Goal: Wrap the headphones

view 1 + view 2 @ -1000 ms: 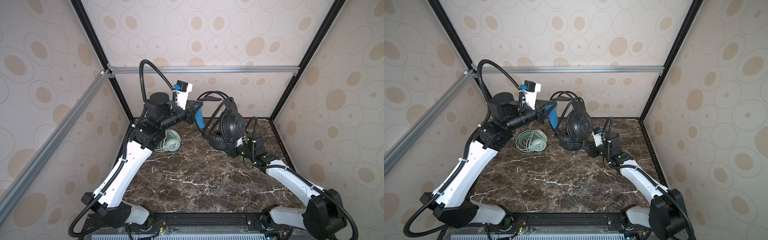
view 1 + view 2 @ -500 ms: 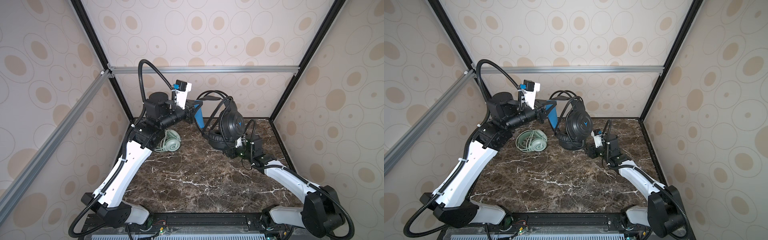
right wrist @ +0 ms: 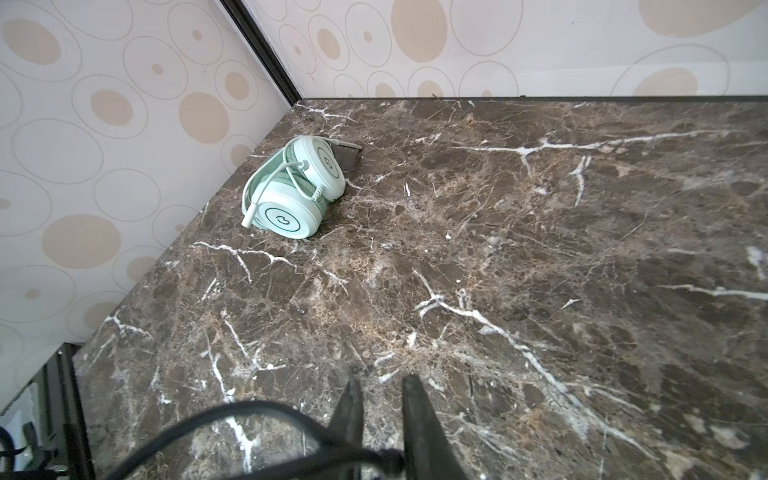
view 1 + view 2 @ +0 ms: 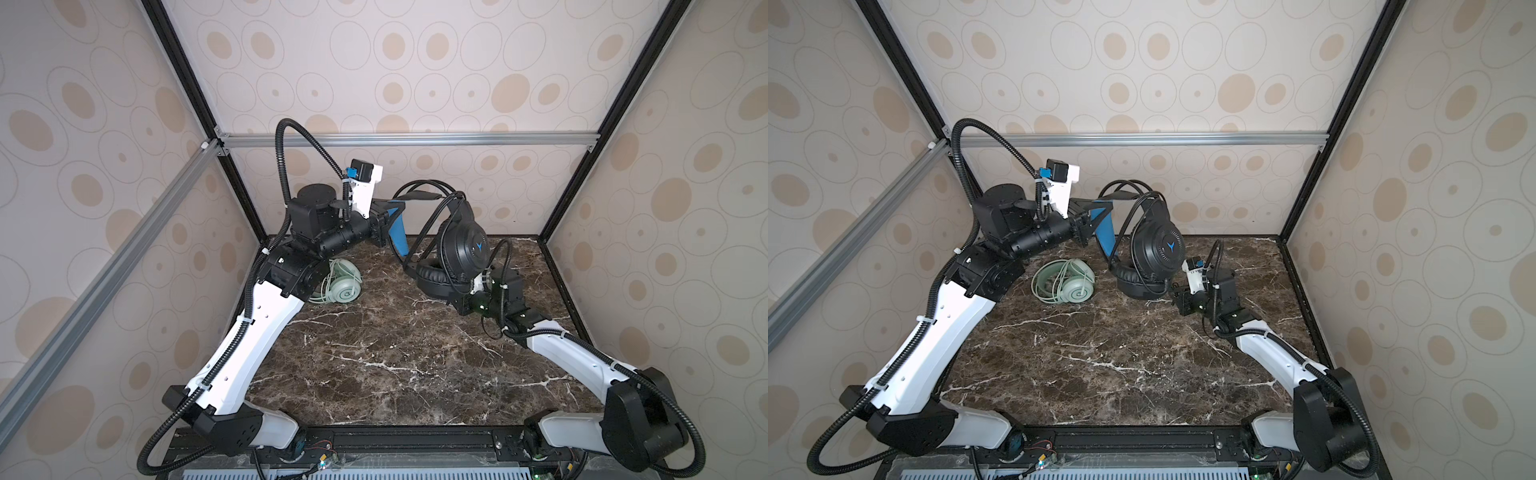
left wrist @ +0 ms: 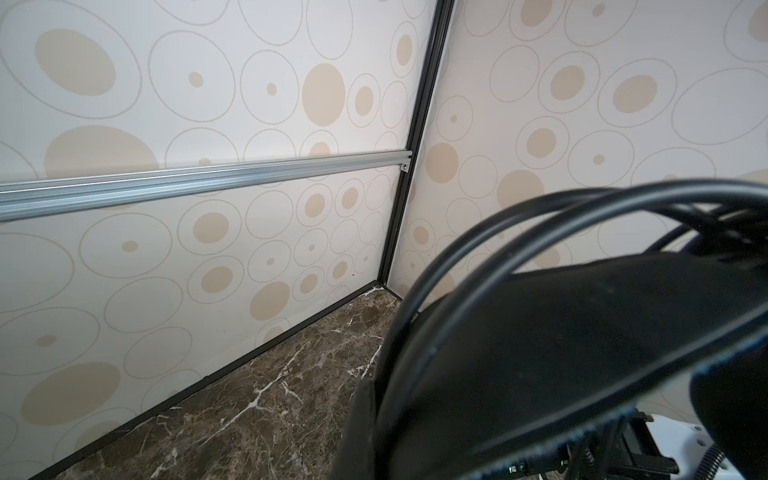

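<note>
We have the black over-ear headset (image 4: 463, 249) hanging in the upper middle of both top views. It is lifted by its blue-lined headband, on which the left gripper (image 4: 386, 222) is clamped tight. Whether the lower cup touches the dark brown marble tabletop (image 4: 395, 365) we cannot tell. Its black cable (image 4: 419, 186) loops over the band and trails down toward the right gripper (image 3: 381, 386), whose jaws stand close together with the cable running in at their base; whether they bite it we cannot tell. The pale mint-green headset (image 4: 1065, 282) lies on the marble left of the black one, its whitish cable looking already wound round the folded cups. We judge the black set light but awkward: hard cups, soft pads and a springy band that gives the firmest hold. The smooth, limp cable is likely to slip unless pinched squarely on a free stretch. The rear wall (image 4: 415, 199) and black corner post (image 4: 564, 199) stand close behind the work. The open room is the bare marble across the lower centre.
</note>
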